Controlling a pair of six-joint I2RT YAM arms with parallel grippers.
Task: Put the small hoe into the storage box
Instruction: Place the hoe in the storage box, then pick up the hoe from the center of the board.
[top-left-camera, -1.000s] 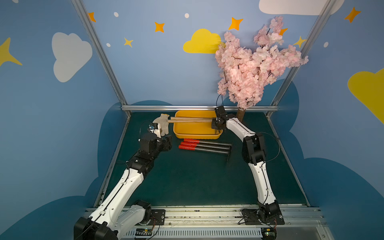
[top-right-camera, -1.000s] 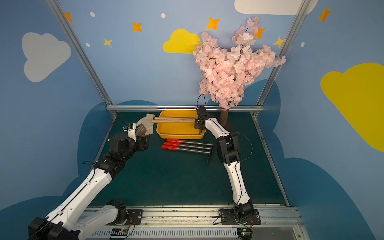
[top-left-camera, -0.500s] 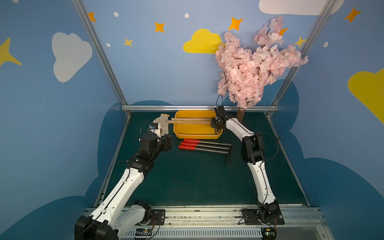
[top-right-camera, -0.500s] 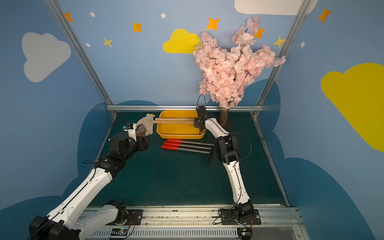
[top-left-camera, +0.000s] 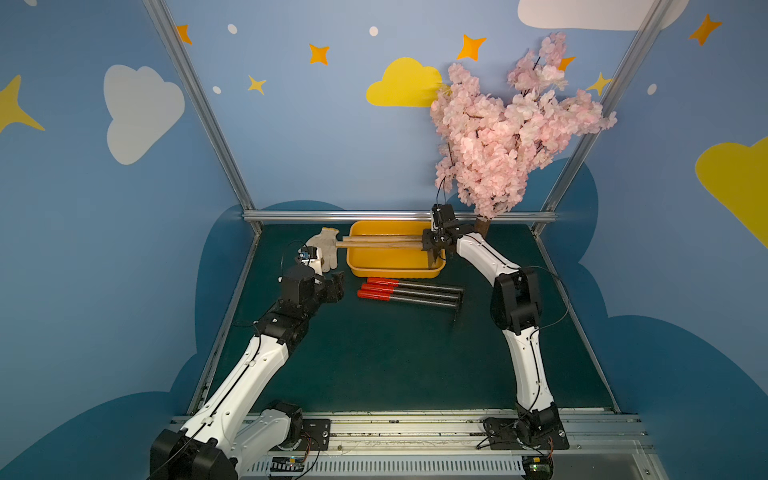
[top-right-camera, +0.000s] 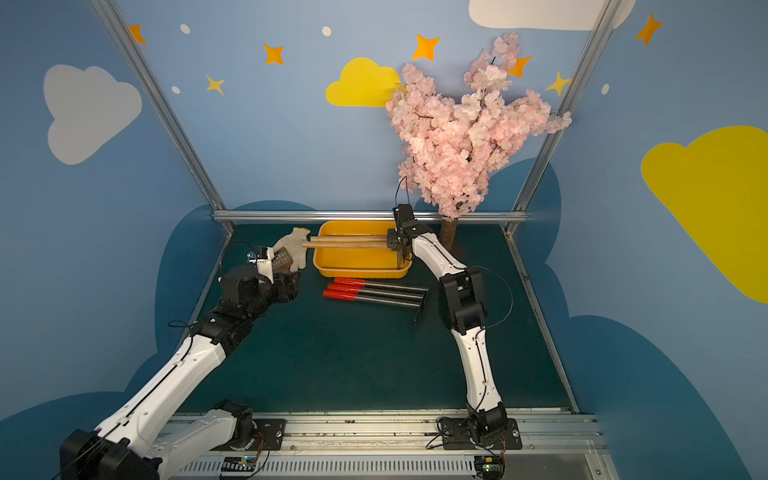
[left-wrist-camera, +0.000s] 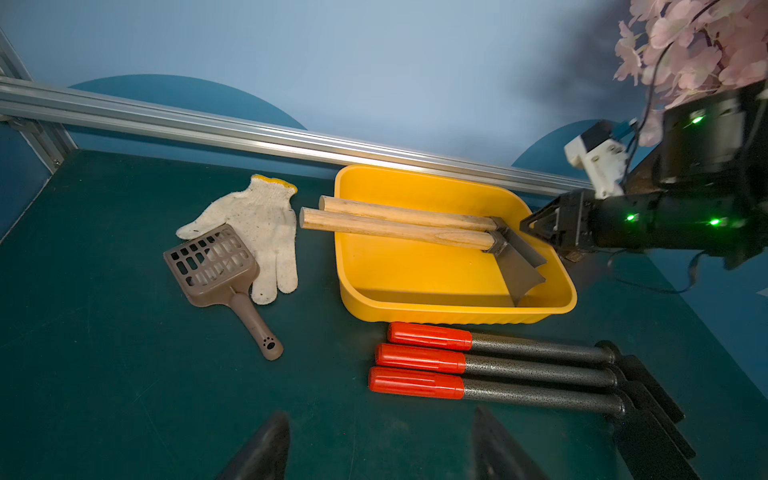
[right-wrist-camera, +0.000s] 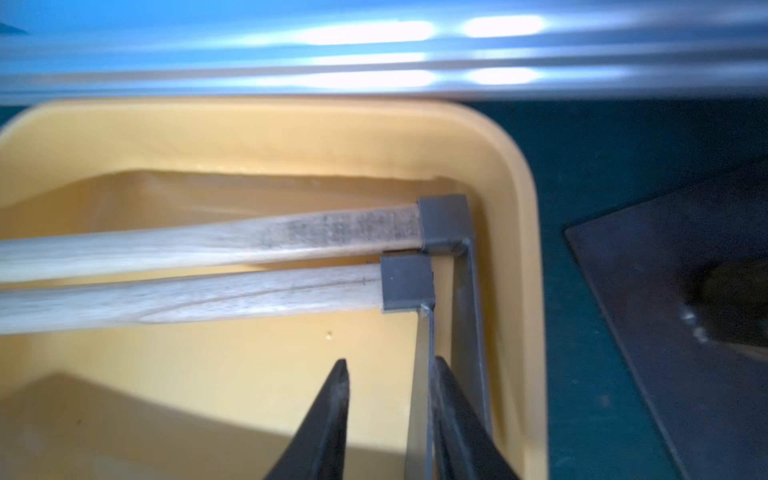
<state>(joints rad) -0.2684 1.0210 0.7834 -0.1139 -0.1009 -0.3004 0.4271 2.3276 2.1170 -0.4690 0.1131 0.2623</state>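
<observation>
So both hoes are in the box (left-wrist-camera: 415, 307) right now. The hoe (left-wrist-camera: 395, 230) nearer the arms lies right beside a second hoe (left-wrist-camera: 407, 214), their wooden handles side by side. The handle ends poke out past the box rim on the glove (left-wrist-camera: 257, 224) side. The metal heads sit at the opposite end of the box with the blades pointing down to the floor of it.

The right gripper (right-wrist-camera: 388, 361) hangs over that blade end. Its jaws are parted, and in the right wrist view the thin edge of the near hoe's blade runs down between them, close against one finger (right-wrist-camera: 457, 415). It doesn't look clamped, there's a clear gap on the other side.

The left gripper (left-wrist-camera: 380, 415) hovers above the surface (top-left-camera: 374, 353), off to the side by the glove, spread wide with nothing in it.

Other stuff: a brown slotted scoop (left-wrist-camera: 216, 266) lies partly on the glove. Three red-gripped tools (left-wrist-camera: 419, 359) are lined up just in front of the box. The pink blossom tree (top-left-camera: 507, 133) stands in the back corner behind the right arm.
</observation>
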